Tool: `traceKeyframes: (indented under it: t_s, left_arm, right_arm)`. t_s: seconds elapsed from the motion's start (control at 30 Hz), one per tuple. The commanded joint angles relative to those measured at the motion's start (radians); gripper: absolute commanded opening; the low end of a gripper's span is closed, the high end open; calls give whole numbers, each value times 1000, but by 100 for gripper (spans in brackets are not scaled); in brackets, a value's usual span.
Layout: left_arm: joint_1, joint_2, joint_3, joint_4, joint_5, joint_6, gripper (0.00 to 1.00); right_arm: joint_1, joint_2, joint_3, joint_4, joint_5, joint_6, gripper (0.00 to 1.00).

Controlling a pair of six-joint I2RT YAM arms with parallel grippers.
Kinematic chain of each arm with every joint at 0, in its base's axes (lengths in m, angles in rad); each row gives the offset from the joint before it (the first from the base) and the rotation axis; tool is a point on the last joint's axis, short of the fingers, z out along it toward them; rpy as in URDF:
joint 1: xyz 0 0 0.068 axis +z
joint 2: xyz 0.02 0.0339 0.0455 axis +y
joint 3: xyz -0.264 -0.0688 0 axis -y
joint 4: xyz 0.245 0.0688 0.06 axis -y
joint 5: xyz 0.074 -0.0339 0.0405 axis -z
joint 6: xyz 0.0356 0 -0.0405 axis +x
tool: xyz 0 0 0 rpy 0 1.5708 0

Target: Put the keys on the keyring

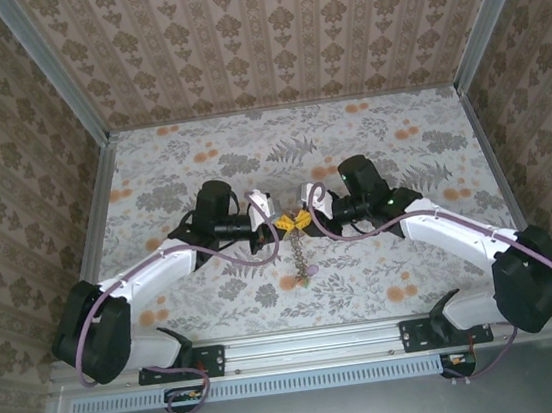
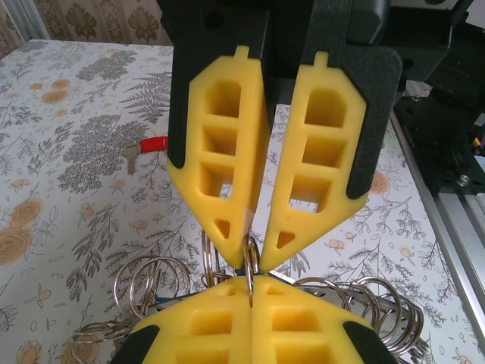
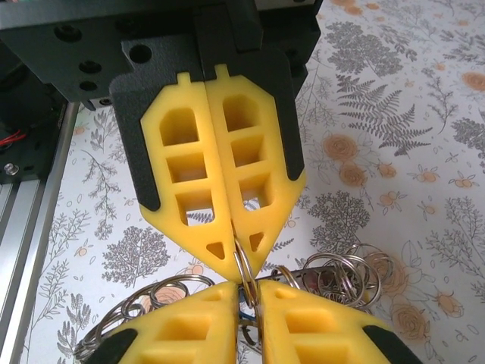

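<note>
Both grippers meet tip to tip over the middle of the table. My left gripper (image 1: 283, 224) (image 2: 251, 292) is shut on a thin steel ring of the keyring (image 2: 155, 284). My right gripper (image 1: 303, 220) (image 3: 250, 299) is closing on the same ring from the opposite side, its fingers nearly together. The rest of the keyring (image 1: 303, 259) (image 3: 345, 273) hangs below them as a bunch of split rings. A bit of blue shows between the tips. One key with a red tag (image 2: 151, 144) lies flat on the table beyond the left gripper.
The floral tablecloth (image 1: 400, 151) covers the whole table, which is walled by patterned panels on three sides. A metal rail (image 1: 313, 343) carrying the arm bases runs along the near edge.
</note>
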Motion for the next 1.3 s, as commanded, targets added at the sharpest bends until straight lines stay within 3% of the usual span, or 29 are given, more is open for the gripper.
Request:
traceKeyframes:
  t_s: [0.0,0.17,0.37,0.5,1.03,1.27]
  left_arm:
    - [-6,-5,34,39,51,13,0]
    - [-4,-6,32,34,44,11,0]
    - [-2,-9,43,-20,15,37,14]
    - [-5,-5,72,-95,-8,80,17]
    - [-30,40,155,-222,-21,148,19]
    - [-33,54,182,-270,-33,174,14]
  right_arm:
    - [-2,17,22,13,-41,-18,12]
    - [-2,16,33,-8,-31,-21,1]
    - [5,13,100,-144,10,-67,0]
    - [8,14,132,-210,23,-100,0]
    - [19,29,200,-294,45,-122,0]
    - [19,15,195,-275,27,-122,0]
